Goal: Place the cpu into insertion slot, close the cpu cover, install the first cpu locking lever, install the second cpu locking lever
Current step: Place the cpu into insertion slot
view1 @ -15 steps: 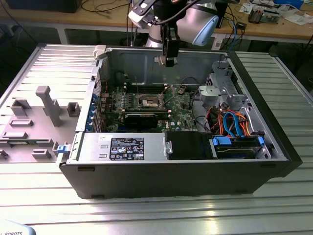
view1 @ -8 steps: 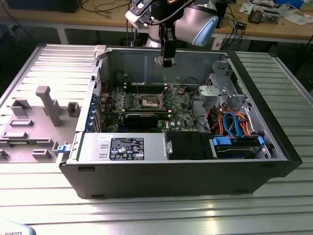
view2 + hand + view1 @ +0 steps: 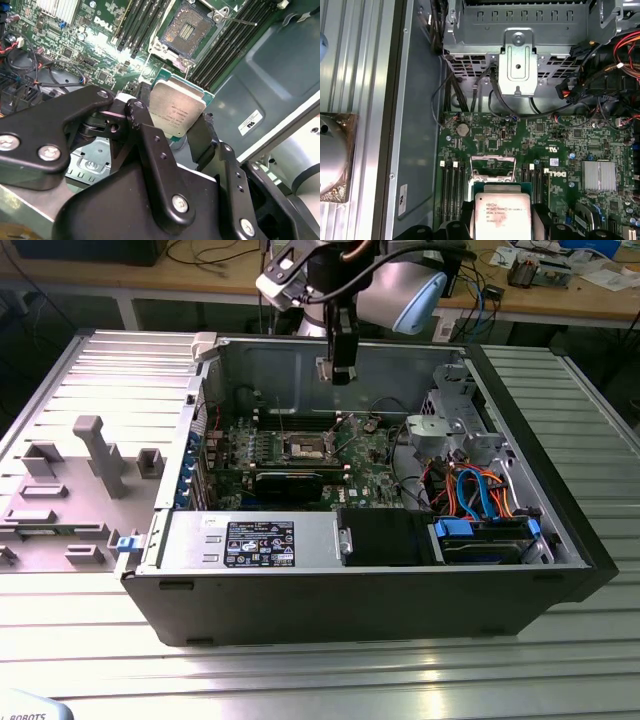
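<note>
Silver-grey metal faces up toward the wrist: the cpu (image 3: pixel 176 112) lies flat in the claw (image 3: pixel 172 122), pinched by two opposite edges between the black fingers (image 3: pixel 141 117). That edge grip looks deliberate. It leaves the underside free and keeps the chip about level with the green motherboard (image 3: pixel 520 140), so it can meet the board face-down.

In the exterior view you see the claw (image 3: pixel 340 365) hanging inside the open computer case (image 3: pixel 350 590), which lies on its side on the ribbed metal tabletop (image 3: pixel 300 680). The chip is well above the insertion slot (image 3: pixel 305 448), not in it.

In the second wrist view the slot (image 3: pixel 186 31) shows its gold contact field bare, with nothing seated there.

The chip is square, so it has no real long axis. In the first wrist view the cpu (image 3: pixel 501 215) sits just beside the slot (image 3: pixel 492 172), and its sides run roughly parallel to the slot's sides. I judge the chip's rotation about right, but it is not yet centred over the opening.
</note>
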`<state>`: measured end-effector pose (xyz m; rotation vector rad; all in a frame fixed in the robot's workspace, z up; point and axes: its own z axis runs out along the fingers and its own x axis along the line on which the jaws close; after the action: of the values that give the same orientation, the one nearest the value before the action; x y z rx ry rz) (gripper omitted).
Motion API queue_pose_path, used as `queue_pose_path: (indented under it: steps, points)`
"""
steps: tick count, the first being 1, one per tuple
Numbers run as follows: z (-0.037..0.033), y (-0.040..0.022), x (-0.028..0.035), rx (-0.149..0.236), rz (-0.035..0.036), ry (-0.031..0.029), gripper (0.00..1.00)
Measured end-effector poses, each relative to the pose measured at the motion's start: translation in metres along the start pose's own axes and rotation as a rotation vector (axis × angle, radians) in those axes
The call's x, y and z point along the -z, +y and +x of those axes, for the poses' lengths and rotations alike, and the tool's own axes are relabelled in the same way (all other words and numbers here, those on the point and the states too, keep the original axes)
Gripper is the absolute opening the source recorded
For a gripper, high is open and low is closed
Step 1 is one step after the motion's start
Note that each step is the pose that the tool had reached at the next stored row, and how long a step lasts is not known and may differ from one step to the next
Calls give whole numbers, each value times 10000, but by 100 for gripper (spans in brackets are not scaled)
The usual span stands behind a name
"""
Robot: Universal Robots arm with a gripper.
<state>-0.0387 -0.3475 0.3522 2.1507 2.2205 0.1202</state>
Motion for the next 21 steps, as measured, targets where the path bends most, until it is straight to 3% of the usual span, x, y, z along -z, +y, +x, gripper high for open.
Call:
queue_pose_path:
  steps: [6,13,21]
  points:
    - [0,-1,-9,-1,-3,5,54]
    - [-1,-6,-66,-1,-1,1,54]
    - [-1,-7,-74,-1,-1,2,54]
